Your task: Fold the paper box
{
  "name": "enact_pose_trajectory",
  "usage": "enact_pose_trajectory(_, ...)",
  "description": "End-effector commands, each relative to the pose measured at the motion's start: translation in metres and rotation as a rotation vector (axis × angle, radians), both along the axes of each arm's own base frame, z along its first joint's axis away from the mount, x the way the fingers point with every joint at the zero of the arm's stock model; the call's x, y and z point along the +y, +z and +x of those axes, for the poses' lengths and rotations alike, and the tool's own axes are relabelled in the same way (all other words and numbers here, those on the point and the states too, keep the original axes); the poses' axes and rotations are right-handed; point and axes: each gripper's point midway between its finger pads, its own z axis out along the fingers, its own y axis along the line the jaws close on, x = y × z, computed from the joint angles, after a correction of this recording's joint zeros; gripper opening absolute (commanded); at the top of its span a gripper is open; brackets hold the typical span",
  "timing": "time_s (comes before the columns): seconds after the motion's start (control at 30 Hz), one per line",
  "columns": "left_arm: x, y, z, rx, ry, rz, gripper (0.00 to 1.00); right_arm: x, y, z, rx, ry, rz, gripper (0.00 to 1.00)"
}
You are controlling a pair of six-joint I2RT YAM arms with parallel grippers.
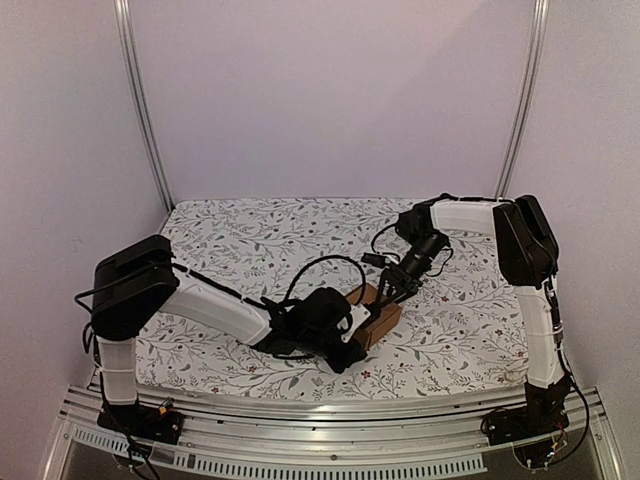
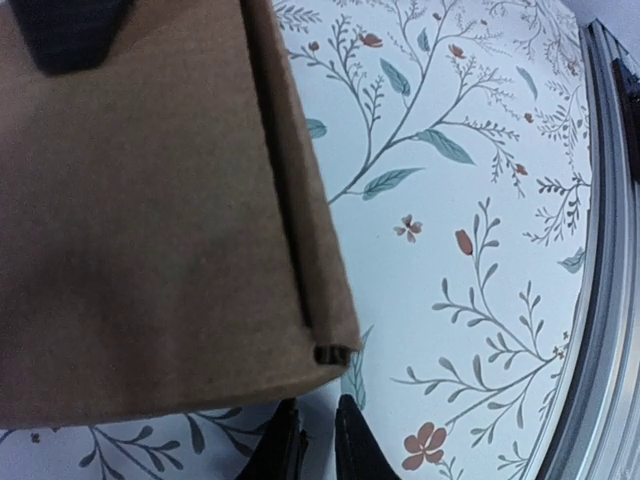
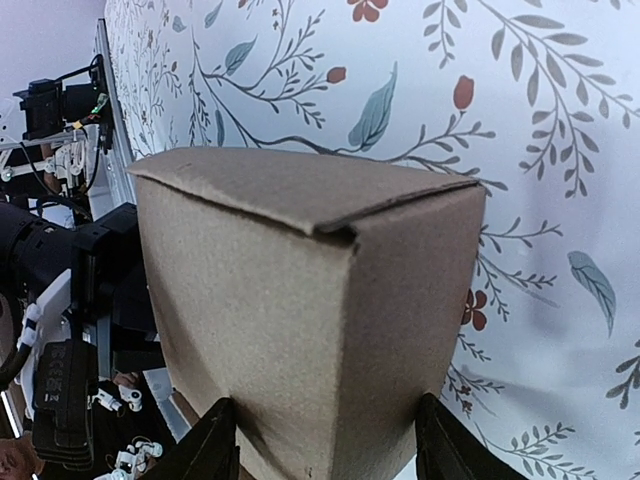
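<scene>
box spot: the paper box (image 1: 380, 318) is on the floral tabletop (image 1: 230, 250), a bit toward 4 o'clock from the middle in the top view, and it's folded up into a cube-ish shape
right pincer: the right pincer (image 1: 385, 291) comes in from about 1 o'clock and is clamped across the box; on its wrist cam one finger (image 3: 215, 445) sits against each lower side of the cardboard
left pincer: the left pincer (image 1: 356, 336) is at the box's 8 o'clock side. Its wrist cam shows the two fingertips (image 2: 285, 452) close together, a sliver of cloth between them and nothing held. Only the very tips are in frame, but it's nearly shut, though honestly can't tell if it's moving or still
hidden in top view: the left wrist covers the near-left part of the box, and both sets of fingertips are too small and dark to make out
left cam cut-offs: the box fills the upper left and runs off the frame. A flap edge runs down to the corner (image 2: 332, 352) at 6 o'clock. The dark wedge (image 2: 70, 35) at 11 o'clock is cropped, so can't say what it is
right cam: the top flap (image 3: 340, 232) doesn't sit quite flush at the front corner. The box bottom is cut off
fuzzy stuff: the black arm hardware and cables (image 3: 60, 300) at 9 o'clock are too dark to sort out
</scene>
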Motion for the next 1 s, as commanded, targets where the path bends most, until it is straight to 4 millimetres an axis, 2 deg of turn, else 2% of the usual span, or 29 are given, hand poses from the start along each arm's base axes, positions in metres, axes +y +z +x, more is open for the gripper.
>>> enact_pose_trajectory(0.0, -0.018, -0.009, 0.005, -0.044, -0.02, -0.002, 0.13, -0.005, -0.001, -0.006, 0.014, 0.001, -0.004, 0.58)
enact_pose_trajectory(0.13, -0.036, -0.005, 0.015, -0.07, -0.012, -0.036, 0.07, -0.004, -0.003, -0.008, 0.032, -0.008, 0.003, 0.58)
enact_pose_trajectory(0.2, -0.038, -0.004, 0.019, -0.079, 0.003, -0.037, 0.05, -0.004, -0.003, -0.008, 0.03, -0.008, -0.001, 0.58)
enact_pose_trajectory(0.3, -0.026, -0.005, 0.03, -0.103, 0.085, -0.011, 0.0, -0.004, -0.004, -0.009, 0.034, -0.011, 0.0, 0.57)
enact_pose_trajectory(0.4, -0.011, -0.004, 0.045, -0.11, 0.205, -0.018, 0.0, -0.003, -0.008, -0.014, 0.043, -0.012, -0.007, 0.57)
enact_pose_trajectory(0.63, -0.019, 0.005, 0.066, -0.203, 0.33, -0.074, 0.0, 0.004, -0.009, -0.02, 0.095, -0.032, 0.002, 0.57)
enact_pose_trajectory(0.73, -0.019, 0.008, 0.061, -0.197, 0.312, -0.073, 0.02, 0.003, -0.01, -0.019, 0.095, -0.033, -0.002, 0.57)
enact_pose_trajectory(0.8, -0.015, 0.012, 0.048, -0.168, 0.268, -0.052, 0.05, 0.001, -0.009, -0.015, 0.09, -0.04, 0.002, 0.57)
enact_pose_trajectory(0.97, 0.012, 0.034, -0.01, -0.079, 0.079, -0.026, 0.18, -0.002, -0.009, -0.007, 0.075, -0.047, 0.0, 0.57)
